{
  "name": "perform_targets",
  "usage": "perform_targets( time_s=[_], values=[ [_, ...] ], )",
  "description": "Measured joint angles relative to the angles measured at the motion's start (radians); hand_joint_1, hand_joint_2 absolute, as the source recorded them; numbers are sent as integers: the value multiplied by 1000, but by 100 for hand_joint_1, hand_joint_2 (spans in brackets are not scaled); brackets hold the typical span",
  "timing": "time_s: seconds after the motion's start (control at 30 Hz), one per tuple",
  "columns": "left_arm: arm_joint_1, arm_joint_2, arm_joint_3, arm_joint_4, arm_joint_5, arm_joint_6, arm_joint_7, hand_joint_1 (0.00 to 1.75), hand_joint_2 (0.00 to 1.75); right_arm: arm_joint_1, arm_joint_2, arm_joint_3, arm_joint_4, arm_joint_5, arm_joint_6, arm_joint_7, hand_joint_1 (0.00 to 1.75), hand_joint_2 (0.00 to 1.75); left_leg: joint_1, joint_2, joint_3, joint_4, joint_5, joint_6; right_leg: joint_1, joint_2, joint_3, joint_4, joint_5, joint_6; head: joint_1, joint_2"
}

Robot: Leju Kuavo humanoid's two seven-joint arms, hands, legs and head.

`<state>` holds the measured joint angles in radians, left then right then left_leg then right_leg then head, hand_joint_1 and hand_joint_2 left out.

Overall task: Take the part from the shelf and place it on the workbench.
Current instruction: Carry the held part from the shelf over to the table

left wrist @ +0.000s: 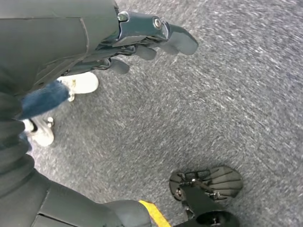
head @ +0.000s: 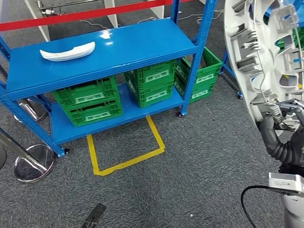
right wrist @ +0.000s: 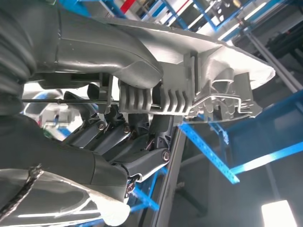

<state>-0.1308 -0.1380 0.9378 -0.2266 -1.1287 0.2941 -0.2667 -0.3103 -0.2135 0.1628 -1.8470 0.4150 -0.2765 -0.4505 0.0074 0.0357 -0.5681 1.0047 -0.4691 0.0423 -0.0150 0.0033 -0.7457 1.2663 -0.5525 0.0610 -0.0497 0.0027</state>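
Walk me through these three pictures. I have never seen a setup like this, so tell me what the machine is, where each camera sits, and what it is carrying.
This is a two-legged humanoid robot with two arms and many-fingered hands. The wide picture is from its head, looking forward and down at a grey carpet floor. Ahead stands a blue metal shelf; on its top board lies a long curved white plastic strip, and green plastic crates sit on the lower board. Yellow tape marks a rectangle on the floor.

At the right edge, the right hand holds up a large round white plastic part with ribs and clips. The right wrist view sits just behind that hand and shows its fingers gripping the part's ribbed rim.

The left wrist view looks down at the carpet past the left hand, which holds nothing.
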Motion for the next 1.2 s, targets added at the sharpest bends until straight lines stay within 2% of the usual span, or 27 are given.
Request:
perform_targets(
  time_s=[0.03,0.1,0.13,0.17,0.23,0.27,0.3,0.37,0.43,0.47,0.5,0.53,0.57,0.63,0.7,0.77,0.8,0.83,0.9,0.93,0.97,1.0,1.03,1.07,1.1,1.13,1.2],
  values=[
    [0,0,0,0,-1,0,0,0,175,2,-1,3,-6,3,0,1,175,175,0,10,1,1,-2,-2,-1,-7,29,-53,30,1,0,0],
    [-1,-1,0,0,-3,0,0,0,175,4,-3,10,-17,7,1,3,175,175,-3,27,2,5,-7,-10,2,-43,107,-194,79,-3,0,0],
    [-1,-1,0,0,-3,0,0,0,175,4,-4,13,-22,8,1,3,175,175,-6,34,1,8,-9,-14,5,-55,133,-239,90,-9,-1,0],
    [0,-1,0,0,-4,0,0,0,175,5,-5,15,-26,9,1,3,175,175,-9,41,1,10,-10,-18,8,-61,144,-259,90,-16,-2,0],
    [0,-1,0,0,-4,1,-1,0,175,7,-6,17,-31,10,1,3,175,175,-10,56,3,11,-12,-26,11,-42,143,-259,92,-32,-3,0],
    [-1,-1,0,0,-4,1,-2,0,175,9,-7,18,-35,10,1,3,175,175,-8,54,3,14,-17,-31,10,-33,143,-260,94,-38,-3,0],
    [-2,-1,0,0,-5,1,-2,0,175,10,-8,19,-39,10,1,4,175,175,-6,42,-2,29,-31,-36,8,-25,142,-262,96,-44,-4,0],
    [-2,-2,0,0,-6,1,-3,0,175,11,-8,22,-44,11,1,4,175,175,-2,0,-39,121,-89,-44,4,-9,143,-264,99,-54,-8,0],
    [2,-2,0,0,-7,1,-3,0,175,11,-8,25,-45,13,2,4,175,175,-1,-24,-97,254,-146,-46,5,12,142,-263,100,-57,-10,0],
    [5,-2,0,0,-8,1,-3,0,175,11,-8,26,-46,16,3,6,175,175,-1,-27,-114,291,-151,-46,5,24,142,-262,100,-58,-10,0],
    [6,-2,0,0,-9,1,-3,0,175,11,-8,29,-46,20,4,8,175,175,-1,-29,-115,292,-137,-45,6,38,142,-261,101,-58,-10,0],
    [5,-2,0,0,-10,1,-3,0,175,10,-8,31,-47,24,4,11,175,175,-1,-33,-99,255,-106,-41,6,51,142,-259,101,-58,-10,0],
    [5,-2,0,0,-10,1,-3,0,175,9,-8,34,-47,28,5,14,175,175,-1,-45,-72,190,-65,-37,6,62,142,-258,101,-57,-10,0],
    [4,-1,0,0,-11,1,-3,0,175,5,-8,38,-48,34,5,18,175,175,1,-93,-23,71,-15,-26,5,84,135,-253,103,-52,-9,0],
    [4,0,0,0,-11,1,-3,0,175,1,-9,41,-48,49,0,22,175,175,0,-118,-9,29,-11,-21,-1,104,123,-251,109,-40,-11,0],
    [3,-1,0,0,-11,1,-3,0,175,0,-11,44,-48,83,-12,36,175,175,1,-97,-6,16,-6,-18,-4,118,112,-255,115,-26,-14,0],
    [2,-2,0,0,-10,2,-3,0,175,-1,-13,45,-48,103,-22,44,175,175,3,-86,-4,9,-2,-14,-2,106,106,-248,109,-21,-11,0],
    [2,-2,0,0,-10,2,-4,0,175,-2,-16,46,-47,121,-32,51,175,175,6,-74,-1,3,2,-10,0,83,92,-223,93,-17,-7,0],
    [5,-2,0,0,-10,3,-4,0,175,-2,-20,48,-46,150,-56,58,175,175,6,-49,0,-1,4,-6,2,27,38,-111,34,-10,-1,0],
    [8,-2,0,0,-10,3,-3,0,175,0,-21,50,-45,162,-67,60,175,175,5,-36,0,-1,3,-5,1,13,7,-44,7,-6,0,0],
    [11,-2,0,0,-10,3,-2,0,175,2,-21,51,-44,173,-77,63,175,175,4,-23,-1,-1,3,-5,-1,7,-14,2,-5,-2,-1,0],
    [13,-2,0,0,-10,3,-1,0,175,3,-22,53,-42,181,-86,66,175,175,4,-10,-1,0,2,-6,-3,3,-18,13,0,1,0,0],
    [14,-2,0,0,-10,3,0,0,175,4,-22,54,-41,187,-91,69,175,175,5,1,0,0,1,-7,-5,-1,-1,-16,22,3,0,0],
    [14,-2,0,0,-10,3,0,0,175,4,-22,54,-40,190,-94,71,175,175,5,11,0,2,-1,-10,-8,-8,31,-74,54,4,0,0],
    [13,-1,0,0,-10,3,0,0,175,4,-22,55,-39,191,-96,71,175,175,4,19,0,4,-4,-14,-7,-29,69,-142,78,5,0,0],
    [12,-1,0,0,-10,3,0,0,175,3,-23,56,-38,191,-96,71,175,175,1,26,0,8,-7,-20,-5,-45,102,-199,93,1,1,0],
    [12,1,0,0,-10,3,0,0,175,2,-23,58,-36,193,-98,71,175,175,-6,40,-2,13,-12,-30,1,-63,130,-248,94,-14,1,0]
  ],
)
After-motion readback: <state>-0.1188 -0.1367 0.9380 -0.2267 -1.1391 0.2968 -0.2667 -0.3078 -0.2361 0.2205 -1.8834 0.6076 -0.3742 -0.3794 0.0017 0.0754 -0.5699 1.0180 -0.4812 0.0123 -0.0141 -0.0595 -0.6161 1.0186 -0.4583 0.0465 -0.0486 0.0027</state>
